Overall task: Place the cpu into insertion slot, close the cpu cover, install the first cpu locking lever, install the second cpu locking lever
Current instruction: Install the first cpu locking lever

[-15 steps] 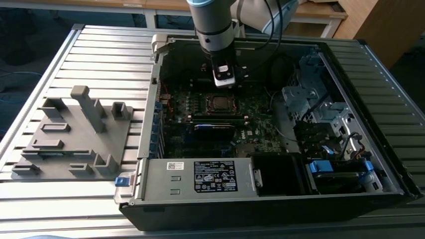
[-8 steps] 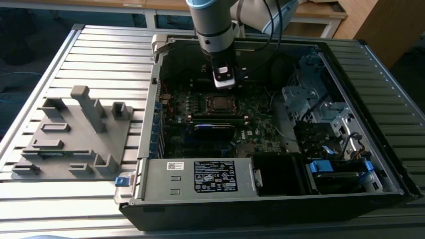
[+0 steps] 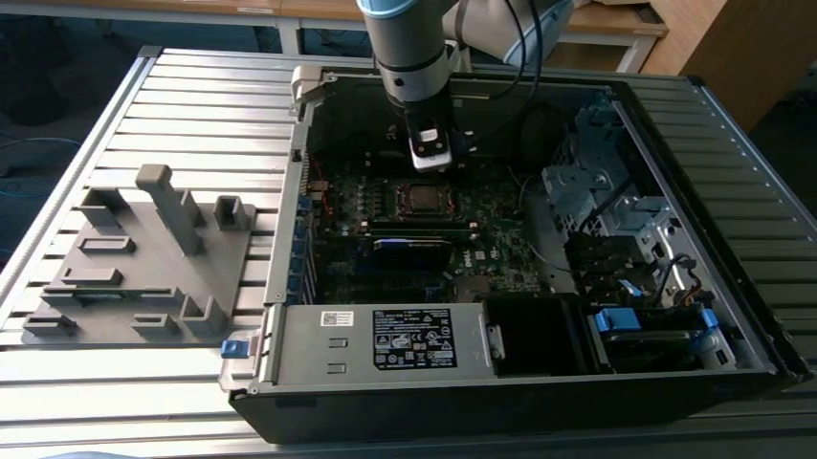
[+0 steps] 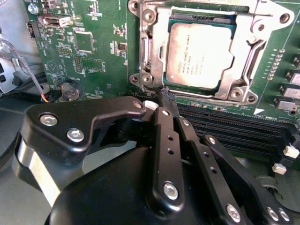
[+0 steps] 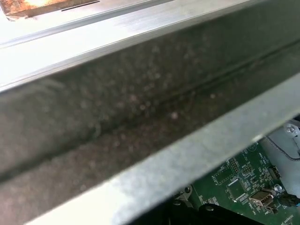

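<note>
Black fingers (image 4: 166, 136) with silver screws, grey-blue arm (image 3: 411, 48)

The computer case (image 3: 511, 382) lies open at the top, so the circuit board (image 3: 383, 206) can be reached from above. The arm (image 3: 408, 48) hangs over the chip (image 3: 419, 198), which lies in its socket with the metal frame (image 4: 154, 47) over it. In the second wrist view the fingers (image 4: 166, 105), pressed together, sit at a corner of that frame. Memory slots (image 4: 234, 126) run just beside them. Drive cages (image 3: 613, 206) and cables crowd the exterior view's right. A grey rack (image 3: 141, 258) stands on the tabletop (image 3: 191, 105) outside the case.
</note>
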`<state>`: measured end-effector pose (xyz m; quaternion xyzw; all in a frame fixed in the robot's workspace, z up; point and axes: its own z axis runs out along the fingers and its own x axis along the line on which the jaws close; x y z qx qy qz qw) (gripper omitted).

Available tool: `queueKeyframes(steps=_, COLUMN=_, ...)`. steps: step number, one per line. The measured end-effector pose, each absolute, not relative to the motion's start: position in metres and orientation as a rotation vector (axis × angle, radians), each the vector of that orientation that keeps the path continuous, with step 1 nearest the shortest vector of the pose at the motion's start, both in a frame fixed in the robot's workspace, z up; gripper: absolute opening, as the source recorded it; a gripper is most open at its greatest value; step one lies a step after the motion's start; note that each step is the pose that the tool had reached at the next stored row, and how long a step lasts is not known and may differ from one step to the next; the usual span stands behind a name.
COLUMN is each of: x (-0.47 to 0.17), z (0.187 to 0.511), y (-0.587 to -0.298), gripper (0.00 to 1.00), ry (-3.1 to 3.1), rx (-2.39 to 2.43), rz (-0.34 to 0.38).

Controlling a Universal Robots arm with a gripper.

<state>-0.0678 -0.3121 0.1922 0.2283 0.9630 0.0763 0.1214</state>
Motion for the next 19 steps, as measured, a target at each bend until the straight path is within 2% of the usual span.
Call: queueKeyframes(steps=19, x=-0.0679, z=0.1945, y=-0.3115, gripper=0.11, ry=2.812, rx=0.667, rz=0.223)
